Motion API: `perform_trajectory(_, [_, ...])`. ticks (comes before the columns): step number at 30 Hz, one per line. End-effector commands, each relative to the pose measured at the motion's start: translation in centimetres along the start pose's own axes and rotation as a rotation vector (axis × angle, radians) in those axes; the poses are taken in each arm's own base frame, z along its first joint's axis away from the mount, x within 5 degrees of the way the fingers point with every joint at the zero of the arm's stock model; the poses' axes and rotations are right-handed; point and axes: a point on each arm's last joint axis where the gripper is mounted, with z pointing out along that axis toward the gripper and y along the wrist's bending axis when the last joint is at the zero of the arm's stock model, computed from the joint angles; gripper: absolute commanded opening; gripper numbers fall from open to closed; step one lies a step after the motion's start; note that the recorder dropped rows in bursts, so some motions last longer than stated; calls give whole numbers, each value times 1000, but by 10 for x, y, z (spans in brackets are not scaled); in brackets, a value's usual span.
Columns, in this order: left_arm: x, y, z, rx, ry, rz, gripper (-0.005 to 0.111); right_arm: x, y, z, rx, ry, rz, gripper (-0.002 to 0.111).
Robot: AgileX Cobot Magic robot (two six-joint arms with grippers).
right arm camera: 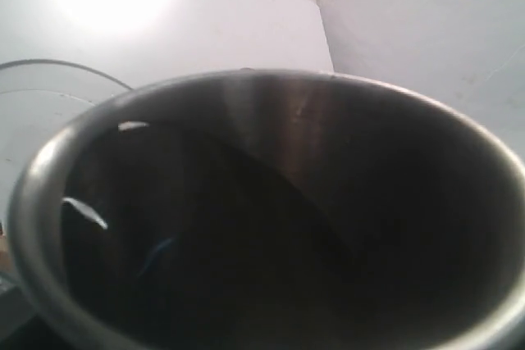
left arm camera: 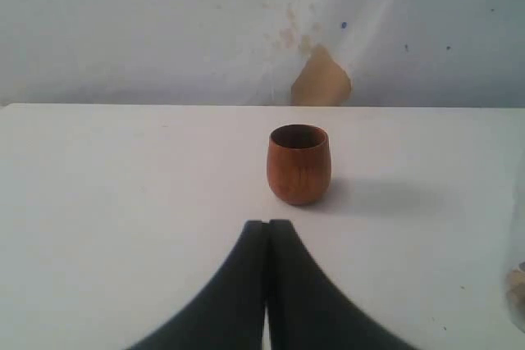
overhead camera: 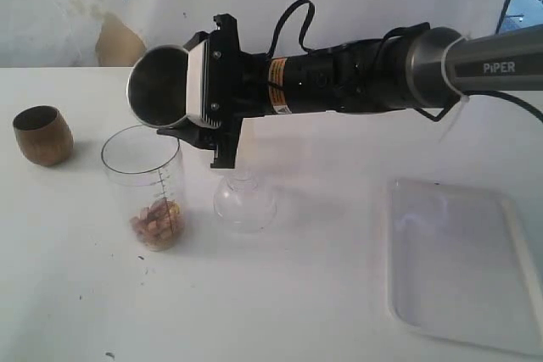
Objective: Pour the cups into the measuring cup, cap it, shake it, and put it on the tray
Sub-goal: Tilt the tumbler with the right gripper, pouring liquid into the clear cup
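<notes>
Toward the upper left of the exterior view, the right gripper (overhead camera: 204, 91) clasps the steel tumbler (overhead camera: 159, 86) with its jaws spread wide. The tumbler is tipped on its side, mouth toward the camera, just above the measuring cup (overhead camera: 144, 188). That cup stands upright on the tabletop (overhead camera: 280, 294) with what look like small tan pieces at its bottom. The brown cup (overhead camera: 41, 135) stands at far left, a clear domed lid (overhead camera: 244, 201) at centre, the tray (overhead camera: 462, 260) at lower right. The left gripper (left arm camera: 267, 225) is fully closed on nothing.
</notes>
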Motion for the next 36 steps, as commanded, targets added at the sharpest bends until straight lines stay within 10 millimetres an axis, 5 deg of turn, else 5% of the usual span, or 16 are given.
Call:
perform_trajectory(1, [1, -1, 0, 9, -8, -17, 0, -15, -9, -4, 26, -77, -19, 0])
perform_trajectory(36, [1, -1, 0, 9, -8, -17, 0, -15, -16, -2, 110, 19, -72, 0])
